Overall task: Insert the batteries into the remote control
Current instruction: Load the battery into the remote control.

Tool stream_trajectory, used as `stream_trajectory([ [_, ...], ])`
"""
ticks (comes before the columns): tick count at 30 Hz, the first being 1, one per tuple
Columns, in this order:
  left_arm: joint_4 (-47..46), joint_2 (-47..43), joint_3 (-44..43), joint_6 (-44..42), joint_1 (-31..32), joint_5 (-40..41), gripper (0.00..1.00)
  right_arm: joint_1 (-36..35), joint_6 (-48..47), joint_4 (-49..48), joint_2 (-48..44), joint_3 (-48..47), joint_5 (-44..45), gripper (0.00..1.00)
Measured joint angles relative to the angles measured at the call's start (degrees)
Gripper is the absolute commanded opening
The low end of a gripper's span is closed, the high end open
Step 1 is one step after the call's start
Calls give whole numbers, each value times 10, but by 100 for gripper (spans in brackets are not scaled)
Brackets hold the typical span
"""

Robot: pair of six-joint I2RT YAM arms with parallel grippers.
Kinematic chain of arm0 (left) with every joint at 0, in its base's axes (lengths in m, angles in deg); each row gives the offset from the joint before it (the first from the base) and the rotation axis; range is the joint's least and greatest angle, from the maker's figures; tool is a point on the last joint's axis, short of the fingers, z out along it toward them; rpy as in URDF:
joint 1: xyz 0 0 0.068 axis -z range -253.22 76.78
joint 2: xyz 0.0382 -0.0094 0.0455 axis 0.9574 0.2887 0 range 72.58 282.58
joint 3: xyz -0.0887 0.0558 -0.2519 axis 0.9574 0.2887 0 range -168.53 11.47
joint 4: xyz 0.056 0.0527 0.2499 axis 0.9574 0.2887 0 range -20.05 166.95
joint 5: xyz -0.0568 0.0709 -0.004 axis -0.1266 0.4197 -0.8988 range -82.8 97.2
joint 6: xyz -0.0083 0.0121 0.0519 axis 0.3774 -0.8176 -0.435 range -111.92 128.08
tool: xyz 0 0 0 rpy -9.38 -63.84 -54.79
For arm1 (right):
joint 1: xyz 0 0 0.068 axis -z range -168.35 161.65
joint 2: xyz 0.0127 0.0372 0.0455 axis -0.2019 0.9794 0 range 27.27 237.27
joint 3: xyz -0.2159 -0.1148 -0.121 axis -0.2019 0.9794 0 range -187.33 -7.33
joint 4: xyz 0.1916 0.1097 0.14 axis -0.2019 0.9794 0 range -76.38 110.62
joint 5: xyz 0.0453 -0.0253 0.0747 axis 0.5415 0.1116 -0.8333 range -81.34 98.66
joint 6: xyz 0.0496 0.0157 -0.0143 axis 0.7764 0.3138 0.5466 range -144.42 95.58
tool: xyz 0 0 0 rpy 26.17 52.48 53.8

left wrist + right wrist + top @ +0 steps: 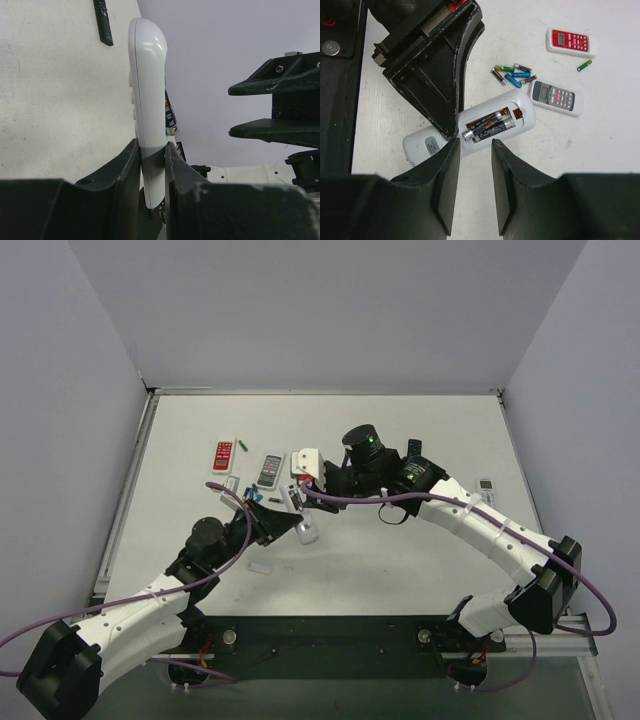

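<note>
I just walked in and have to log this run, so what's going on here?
The left gripper clamps the white remote control by one end, its battery recess open toward the right arm. Two batteries sit in the recess. The right gripper hovers over it, open and empty. Several loose cells lie on the table near a grey remote and a red remote.

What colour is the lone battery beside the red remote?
Green battery, best in right wrist view.

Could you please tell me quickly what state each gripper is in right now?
Left gripper: closed on the slim white bar-shaped remote control.
Right gripper: open, holding nothing.
</note>
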Motion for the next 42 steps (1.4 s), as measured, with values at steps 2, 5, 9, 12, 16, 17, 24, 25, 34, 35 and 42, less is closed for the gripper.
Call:
stream_trajectory([
  [2, 8, 0, -4, -2, 0, -1, 0, 0, -16, 0, 4, 3, -6, 27],
  [5, 12, 0, -13, -3, 0, -5, 0, 0, -37, 2, 15, 4, -15, 27],
  [9, 14, 1, -21, -5, -3, -12, 0, 0, -56, 10, 32, 5, -18, 22],
  [12, 16, 3, -24, -7, -4, -14, 0, 0, -66, 15, 42, 5, -18, 19],
  [16, 17, 8, -24, -9, -5, -16, 0, 0, -73, 18, 46, 5, -18, 16],
  [17, 16, 9, -24, -9, -5, -16, 0, 0, -74, 18, 47, 5, -18, 15],
  [24, 21, 20, -24, -15, -8, -18, 0, -1, -80, 18, 61, 4, -16, 9],
  [25, 23, 21, -24, -15, -8, -18, 0, -1, -80, 17, 63, 4, -16, 9],
  [34, 35, 22, -24, -17, -10, -20, 0, -6, -68, 10, 73, 3, -10, 2],
  [35, 36, 22, -24, -18, -10, -19, 0, -8, -65, 8, 74, 3, -9, 1],
  [42, 47, 22, -24, -28, -14, -13, 0, -12, -35, 0, 89, -1, 7, 0],
])
